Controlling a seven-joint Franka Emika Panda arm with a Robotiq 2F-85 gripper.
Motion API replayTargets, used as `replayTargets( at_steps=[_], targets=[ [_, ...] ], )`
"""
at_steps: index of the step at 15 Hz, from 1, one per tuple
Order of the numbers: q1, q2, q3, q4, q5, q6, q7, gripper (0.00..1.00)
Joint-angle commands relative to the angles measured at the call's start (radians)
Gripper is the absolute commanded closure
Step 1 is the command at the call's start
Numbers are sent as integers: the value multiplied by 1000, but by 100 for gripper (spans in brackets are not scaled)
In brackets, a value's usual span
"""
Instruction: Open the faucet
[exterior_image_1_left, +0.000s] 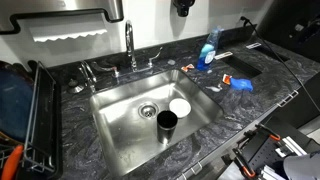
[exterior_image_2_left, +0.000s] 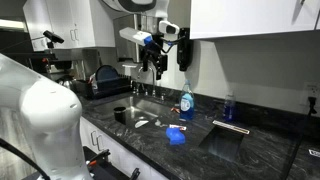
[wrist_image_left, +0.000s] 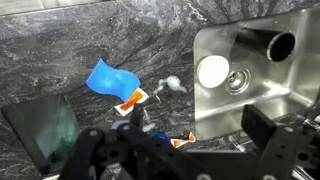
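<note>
Faucet (exterior_image_1_left: 130, 45) looks rigid, slick chrome — I'd push a small base handle (exterior_image_1_left: 113, 72), not the neck; hand (exterior_image_2_left: 152, 66) hangs open, empty.

Sink (exterior_image_1_left: 122, 122) common to all three views

arm (exterior_image_2_left: 138, 36): raised | gripper (exterior_image_2_left: 152, 66): pointing down; jaws apart; empty

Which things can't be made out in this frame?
Gripper: open or shut unclear in the exterior views. It is too small in an exterior view, out of sight in the other, and dark and blurred in the wrist view.
Faucet: handle positions too small to read, and it is only partly in the wrist view.
Black cup: contents lost in shadow.
</note>
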Motion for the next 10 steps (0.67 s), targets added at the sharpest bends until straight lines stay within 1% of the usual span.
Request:
replayTargets(
  at_steps=[1, 8, 9, 10],
  targets=[
    [-24, 7, 18, 3, 16, -3, -15, 0],
    [-24, 7, 18, 3, 16, -3, -15, 0],
    [-20, 10, 24, -2, 22, 2, -10, 0],
    [-12, 18, 50, -20, 33, 21, 19, 0]
  ],
)
